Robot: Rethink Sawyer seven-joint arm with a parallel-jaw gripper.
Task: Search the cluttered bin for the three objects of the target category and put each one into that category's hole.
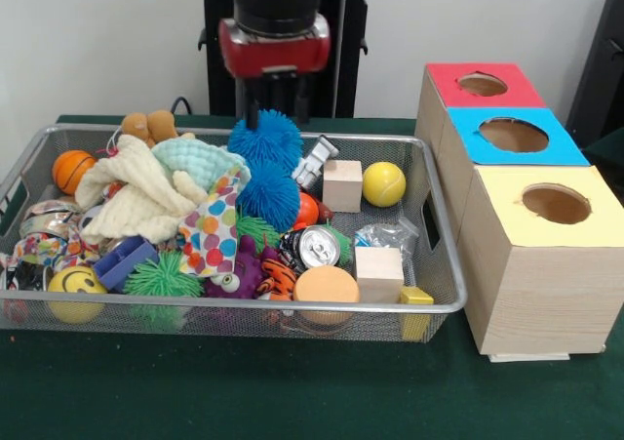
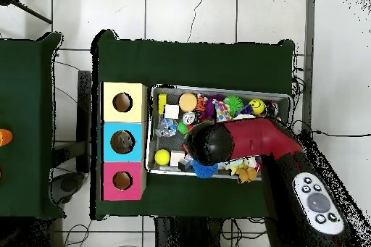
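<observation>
The silver wire-mesh bin [image 1: 441,227] is full of mixed toys. My gripper [image 1: 276,103] hangs over the bin's far side, right above two blue spiky balls [image 1: 266,140], with its tips in front of the upper ball. Three wooden boxes stand to the right of the bin, each with a round hole: red top [image 1: 483,85], blue top [image 1: 514,135], yellow top [image 1: 555,204]. In the overhead view the arm's wrist [image 2: 209,143] covers the gripper and the middle of the bin [image 2: 217,88]. The boxes lie left of the bin there: yellow [image 2: 122,103], blue [image 2: 122,142], red [image 2: 122,180].
In the bin lie a yellow ball [image 1: 383,183], two wooden cubes [image 1: 342,185] [image 1: 378,273], a drinks can [image 1: 319,247], an orange disc [image 1: 326,286], a small basketball [image 1: 73,170], a smiley ball [image 1: 76,284], a green spiky ball [image 1: 162,276] and cloths [image 1: 146,198].
</observation>
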